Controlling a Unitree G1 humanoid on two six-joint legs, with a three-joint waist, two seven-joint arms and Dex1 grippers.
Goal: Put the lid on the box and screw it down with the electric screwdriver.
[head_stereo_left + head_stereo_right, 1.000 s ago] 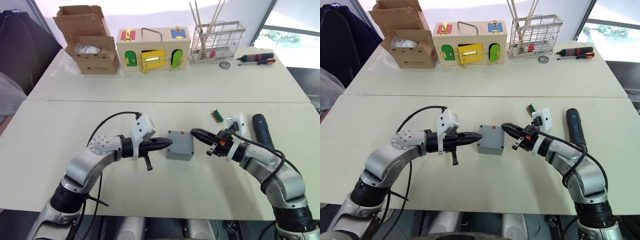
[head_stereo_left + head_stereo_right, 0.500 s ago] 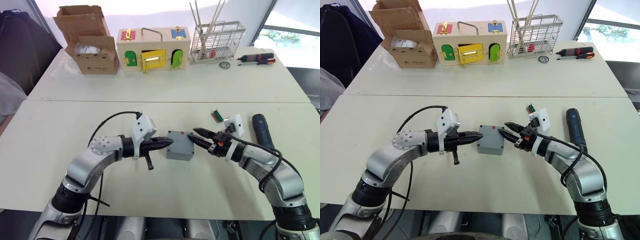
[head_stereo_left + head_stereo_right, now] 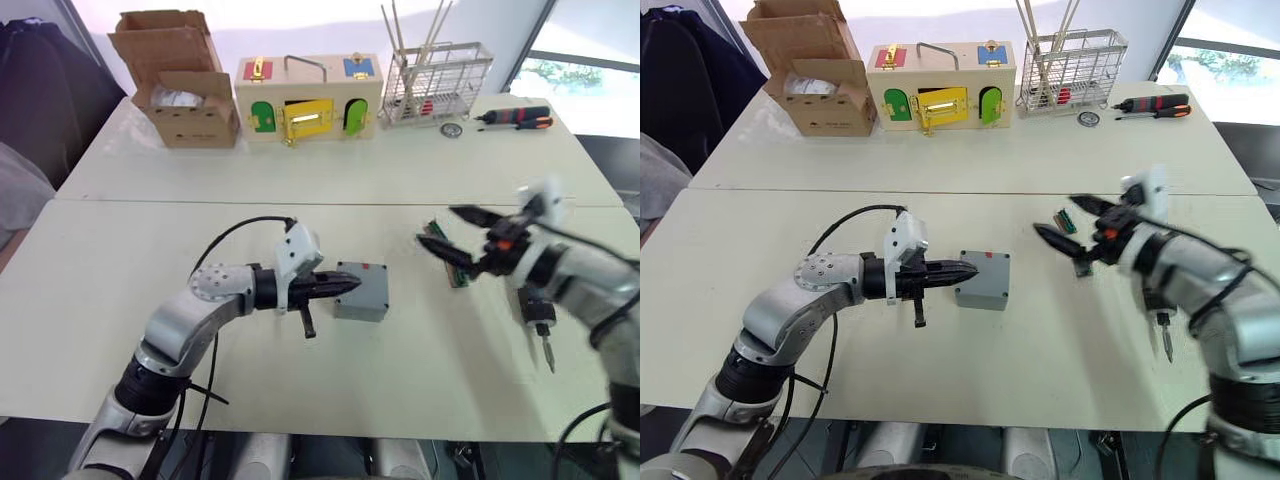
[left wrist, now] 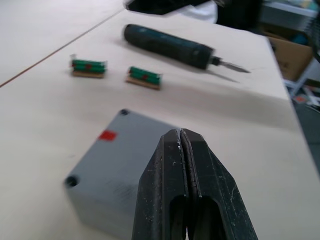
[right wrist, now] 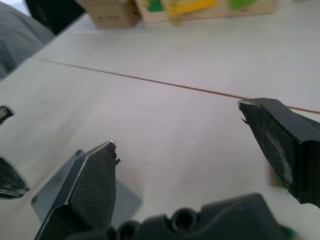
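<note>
- On the left side of the white bench (image 3: 120, 250), the left gripper (image 3: 352, 283) has its two black fingers pressed together with nothing between them, and the tip is in the air above the small grey plastic box (image 3: 364, 291).
- At the middle of the bench, this box stands with the flat grey lid (image 4: 112, 152) already on top; a small red mark and dark screw holes at the corners are visible on the lid. I judge that placing the lid is done, but if any screw is in, I cannot tell.
- Just right of the box, two small green connector pieces (image 4: 115, 71) lie on the bench, near each other.
- Further right, the right gripper (image 3: 455, 232) is raised above the bench with its fingers wide apart and holding nothing, well apart from the box.
- At the right edge, the thick black cylindrical electric screwdriver (image 3: 536, 315) lies on the bench, not picked up. So the screwing step is, in my judgement, all left to do.
- No brand, label or writing can be read on any of these things.
</note>
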